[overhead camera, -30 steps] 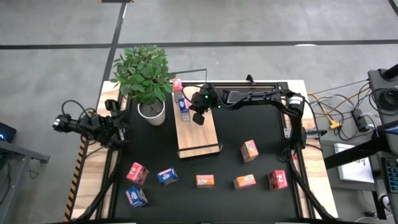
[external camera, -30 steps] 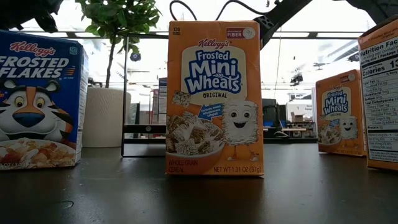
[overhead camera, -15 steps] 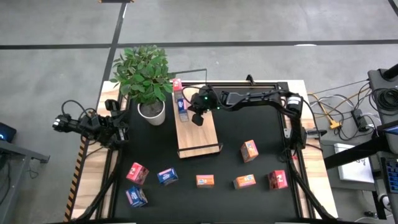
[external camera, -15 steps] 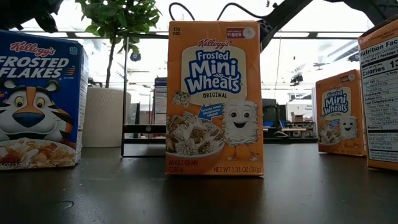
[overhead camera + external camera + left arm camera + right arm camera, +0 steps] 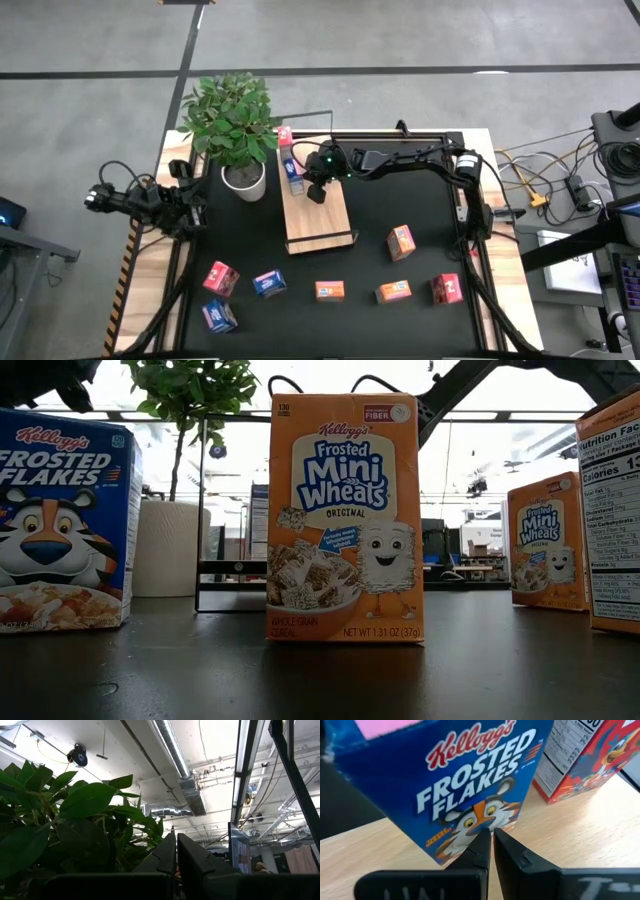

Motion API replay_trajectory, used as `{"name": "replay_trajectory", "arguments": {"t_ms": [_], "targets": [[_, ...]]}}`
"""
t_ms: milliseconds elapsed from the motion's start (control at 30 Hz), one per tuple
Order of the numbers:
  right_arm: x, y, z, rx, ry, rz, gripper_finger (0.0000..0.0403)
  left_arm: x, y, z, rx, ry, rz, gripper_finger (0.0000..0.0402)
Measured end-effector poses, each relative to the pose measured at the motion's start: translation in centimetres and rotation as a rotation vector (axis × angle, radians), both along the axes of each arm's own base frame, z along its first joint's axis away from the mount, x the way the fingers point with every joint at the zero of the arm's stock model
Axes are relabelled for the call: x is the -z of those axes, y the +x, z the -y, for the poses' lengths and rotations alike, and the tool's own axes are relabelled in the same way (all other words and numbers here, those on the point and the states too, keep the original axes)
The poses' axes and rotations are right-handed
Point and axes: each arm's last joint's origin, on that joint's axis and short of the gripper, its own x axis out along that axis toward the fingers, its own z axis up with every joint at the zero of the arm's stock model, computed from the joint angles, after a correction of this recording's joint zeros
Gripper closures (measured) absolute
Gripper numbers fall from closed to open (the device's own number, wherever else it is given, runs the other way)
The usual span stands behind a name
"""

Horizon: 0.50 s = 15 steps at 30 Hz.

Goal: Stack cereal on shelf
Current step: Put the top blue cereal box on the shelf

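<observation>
Nudging the blue cereal box (image 5: pixel 465 795) upright on the shelf (image 5: pixel 325 225) beside the red box (image 5: pixel 590 760), I am keeping my right claw (image 5: pixel 492 842) clenched and empty; it is edging slightly closer, seven boxes remaining on the surface (image 5: pixel 420 200).

We read this as a robotics lab in an industrial hall. Bare concrete floor (image 5: pixel 400 40) fills the top of the high view; cables (image 5: pixel 545 185) trail at its right edge. The left wrist view shows exposed ceiling ductwork (image 5: pixel 172 750) and strip lighting (image 5: pixel 247 755) overhead.
</observation>
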Motion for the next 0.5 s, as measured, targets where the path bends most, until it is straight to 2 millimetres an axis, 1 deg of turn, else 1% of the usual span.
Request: {"name": "replay_trajectory", "arguments": {"t_ms": [267, 500], "targets": [[-0.01, 0.28, -0.90, -0.018, 0.006, 0.001, 0.0390, -0.01, -0.01, 0.00, 0.000, 0.000, 0.002, 0.0402], [-0.01, 0.26, -0.80, 0.006, -0.011, -0.005, 0.0390, -0.01, -0.01, 0.00, 0.002, -0.002, 0.002, 0.0402]]}}
